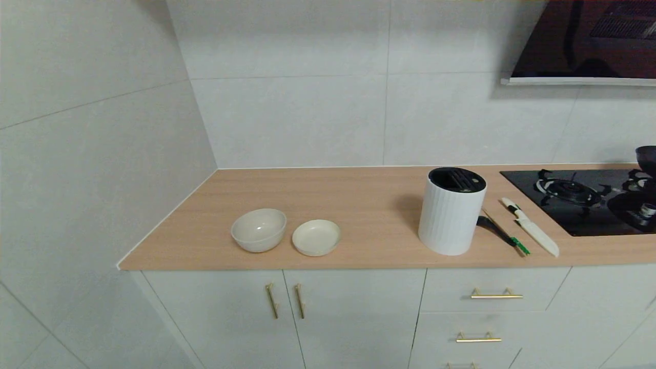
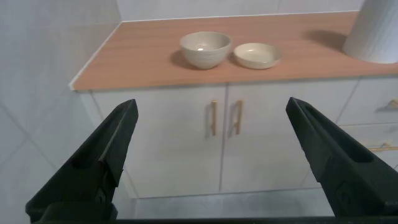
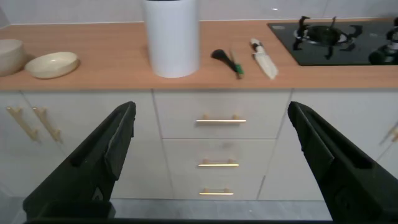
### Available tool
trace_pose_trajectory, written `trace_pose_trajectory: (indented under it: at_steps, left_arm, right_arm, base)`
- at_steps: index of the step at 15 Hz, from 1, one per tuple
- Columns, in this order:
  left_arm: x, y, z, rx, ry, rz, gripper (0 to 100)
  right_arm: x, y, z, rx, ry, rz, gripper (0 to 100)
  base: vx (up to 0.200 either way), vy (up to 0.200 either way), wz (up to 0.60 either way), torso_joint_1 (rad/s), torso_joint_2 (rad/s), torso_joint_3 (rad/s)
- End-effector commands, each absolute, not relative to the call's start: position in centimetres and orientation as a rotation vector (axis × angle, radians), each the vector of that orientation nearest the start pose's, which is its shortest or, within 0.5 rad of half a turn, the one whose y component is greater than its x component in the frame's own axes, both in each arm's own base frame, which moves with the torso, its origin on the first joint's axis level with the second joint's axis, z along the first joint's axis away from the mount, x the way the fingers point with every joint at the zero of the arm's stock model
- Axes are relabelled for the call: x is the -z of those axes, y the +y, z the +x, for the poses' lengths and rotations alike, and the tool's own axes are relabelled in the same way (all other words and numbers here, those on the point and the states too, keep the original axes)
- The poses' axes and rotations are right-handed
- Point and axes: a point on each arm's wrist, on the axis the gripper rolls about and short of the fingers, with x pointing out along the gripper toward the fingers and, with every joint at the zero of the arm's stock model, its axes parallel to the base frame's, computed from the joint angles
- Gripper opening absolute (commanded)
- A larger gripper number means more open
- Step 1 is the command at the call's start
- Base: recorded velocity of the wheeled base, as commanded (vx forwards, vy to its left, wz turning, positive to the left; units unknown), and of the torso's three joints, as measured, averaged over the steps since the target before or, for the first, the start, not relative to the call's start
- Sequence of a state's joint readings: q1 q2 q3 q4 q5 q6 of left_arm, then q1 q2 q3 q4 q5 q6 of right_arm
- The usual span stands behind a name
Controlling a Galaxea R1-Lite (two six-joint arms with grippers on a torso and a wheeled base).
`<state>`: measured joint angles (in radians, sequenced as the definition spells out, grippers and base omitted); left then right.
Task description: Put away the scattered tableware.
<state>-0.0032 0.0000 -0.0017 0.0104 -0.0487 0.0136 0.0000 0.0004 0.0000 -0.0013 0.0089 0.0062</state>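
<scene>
The left gripper (image 2: pixel 211 104) is spread wide, its two dark fingers (image 2: pixel 99 162) angled outward from the wrist like a broad V, tips far apart and closing on nothing. The right gripper (image 3: pixel 210 107) is in the same pose, its jaws fully parted and its black fingers (image 3: pixel 102 158) splayed to either side. Both point forward and slightly down, held level side to side and touching nothing.
</scene>
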Motion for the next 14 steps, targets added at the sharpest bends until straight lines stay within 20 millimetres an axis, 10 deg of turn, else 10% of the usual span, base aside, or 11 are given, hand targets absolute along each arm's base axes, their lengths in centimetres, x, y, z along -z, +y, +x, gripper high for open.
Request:
trace_pose_trajectory:
  at_steps: [1,14]
  left_arm:
    - [-7.48,-0.1,-2.3,0.052,0.009,0.014,100]
    - [-7.48,-0.1,-2.3,0.052,0.009,0.014,100]
  right_arm:
    - [-7.57,0.02,-2.27,-0.009,0.0,0.006,100]
    - [-7.57,0.02,-2.27,-0.009,0.0,0.005,100]
  base:
    - [0.0,0.2,0.0,0.007,0.01,0.002]
    - [0.0,0.2,0.0,0.003,0.0,0.003]
